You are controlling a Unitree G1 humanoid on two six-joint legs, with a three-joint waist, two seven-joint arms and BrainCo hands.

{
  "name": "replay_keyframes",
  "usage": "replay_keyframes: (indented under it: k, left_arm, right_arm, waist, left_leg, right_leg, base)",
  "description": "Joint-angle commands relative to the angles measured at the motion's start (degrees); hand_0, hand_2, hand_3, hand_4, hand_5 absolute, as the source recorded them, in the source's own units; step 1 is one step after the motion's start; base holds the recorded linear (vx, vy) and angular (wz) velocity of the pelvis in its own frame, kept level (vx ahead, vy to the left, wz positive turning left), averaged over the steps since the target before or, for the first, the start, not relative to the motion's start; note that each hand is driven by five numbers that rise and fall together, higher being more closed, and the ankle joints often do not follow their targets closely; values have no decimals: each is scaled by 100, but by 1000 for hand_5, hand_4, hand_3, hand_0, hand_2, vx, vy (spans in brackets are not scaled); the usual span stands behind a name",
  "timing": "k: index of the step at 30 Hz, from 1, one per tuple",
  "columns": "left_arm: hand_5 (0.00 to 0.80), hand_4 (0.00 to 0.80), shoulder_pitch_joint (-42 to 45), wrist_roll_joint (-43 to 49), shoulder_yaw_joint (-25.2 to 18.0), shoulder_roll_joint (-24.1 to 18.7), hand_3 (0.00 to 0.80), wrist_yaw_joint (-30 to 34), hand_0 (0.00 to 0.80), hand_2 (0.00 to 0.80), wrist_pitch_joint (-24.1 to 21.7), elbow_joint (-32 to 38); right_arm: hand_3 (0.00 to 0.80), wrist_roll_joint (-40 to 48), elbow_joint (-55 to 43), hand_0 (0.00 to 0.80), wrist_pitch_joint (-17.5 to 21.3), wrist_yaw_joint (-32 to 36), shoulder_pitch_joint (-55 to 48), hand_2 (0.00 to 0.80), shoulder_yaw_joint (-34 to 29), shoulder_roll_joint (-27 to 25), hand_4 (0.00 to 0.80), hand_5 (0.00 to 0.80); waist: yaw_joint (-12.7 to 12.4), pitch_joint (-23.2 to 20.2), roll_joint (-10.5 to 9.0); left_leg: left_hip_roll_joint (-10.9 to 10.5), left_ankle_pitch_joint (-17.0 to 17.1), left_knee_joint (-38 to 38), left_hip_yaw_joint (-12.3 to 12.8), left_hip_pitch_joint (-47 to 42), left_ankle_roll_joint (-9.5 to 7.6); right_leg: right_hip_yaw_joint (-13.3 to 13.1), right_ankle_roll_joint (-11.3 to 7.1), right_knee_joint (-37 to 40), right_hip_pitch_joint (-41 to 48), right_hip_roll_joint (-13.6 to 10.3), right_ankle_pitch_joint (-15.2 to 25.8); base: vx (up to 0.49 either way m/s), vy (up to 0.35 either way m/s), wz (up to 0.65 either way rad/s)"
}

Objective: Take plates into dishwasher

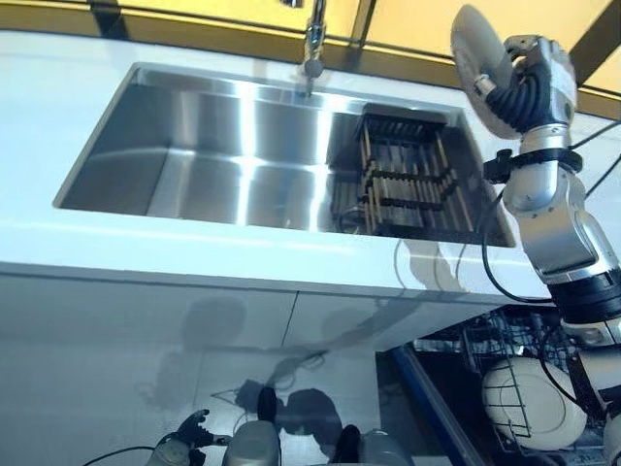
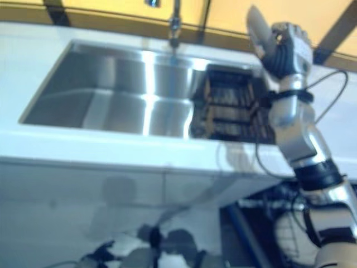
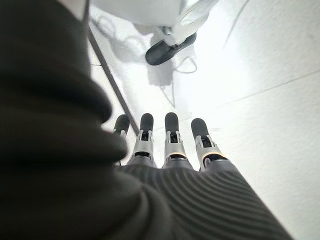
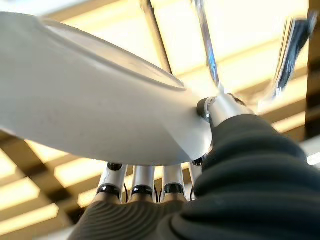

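My right hand (image 1: 529, 83) is raised at the far right, above the right end of the sink (image 1: 194, 136), and its fingers (image 4: 142, 182) and thumb are clamped on the rim of a white plate (image 1: 477, 60), which I hold on edge in the air. In the right wrist view the plate's pale underside fills the upper left of the frame, with my fingers under it and the thumb pressing from the other side. The steel sink is set into a white surface (image 1: 58, 87), with a tap (image 1: 313, 44) at its far edge. A dark slatted rack (image 1: 412, 175) sits in the sink's right part, just below and to the left of my raised hand. Down at the near right, under the surface, the dishwasher rack (image 1: 490, 364) is pulled out, and a white plate (image 1: 534, 403) already stands in its wire frame. My left hand (image 3: 170, 145) hangs low near the floor, its fingers straight and relaxed, holding nothing.
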State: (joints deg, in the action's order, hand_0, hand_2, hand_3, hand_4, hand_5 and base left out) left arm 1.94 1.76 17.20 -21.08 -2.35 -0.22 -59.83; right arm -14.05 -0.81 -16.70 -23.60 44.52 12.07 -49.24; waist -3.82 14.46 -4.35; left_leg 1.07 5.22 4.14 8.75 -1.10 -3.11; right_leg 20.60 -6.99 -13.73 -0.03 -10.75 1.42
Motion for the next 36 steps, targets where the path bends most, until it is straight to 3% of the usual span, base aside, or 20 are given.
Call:
replay_keyframes:
  k: [1,6,16,28,36]
  left_arm:
    - [0,0,-79,140,111,259,0,-51,0,0,-64,-165]
    - [0,0,-117,87,32,234,0,-78,0,0,-18,-261]
    - [0,0,-229,104,-108,239,0,-66,0,0,-30,-297]
    - [0,0,-417,199,-133,229,0,54,0,0,-31,-242]
    - [0,0,-489,109,-98,173,0,33,0,0,-113,-274]
  right_arm:
    - [800,104,-223,800,151,-482,159,800,-468,-680,800,800]
    - [800,145,-408,800,104,-544,-82,800,-782,-953,800,800]
    - [800,208,-343,800,92,-479,-919,800,-1526,-1154,800,800]
    - [800,841,-358,800,595,-123,-2365,800,-2345,-587,800,800]
    - [800,1215,-124,800,669,183,-2811,800,-2308,-97,800,800]
  waist:
    - [27,-502,132]
    - [229,-739,88]
    - [578,-971,97]
    - [896,-956,150]
    - [1008,-787,198]
  left_leg:
    - [-164,-748,86,294,-426,118]
    - [-128,-757,86,536,-427,207]
    - [-17,-654,86,745,-455,372]
    - [137,-494,86,869,-406,487]
    - [197,-394,86,943,-297,517]
  right_leg:
    - [-322,-93,-559,-279,240,-273]
    - [-475,-20,-95,-91,460,-367]
    - [-713,222,592,183,807,-519]
    - [-869,398,1084,297,1085,-513]
    - [-932,424,1265,281,1120,-397]
  base:
    - [-138,-130,-39]
    - [-115,-116,-32]
    - [-114,-130,-26]
    - [-118,-119,-7]
    - [-94,-63,-8]
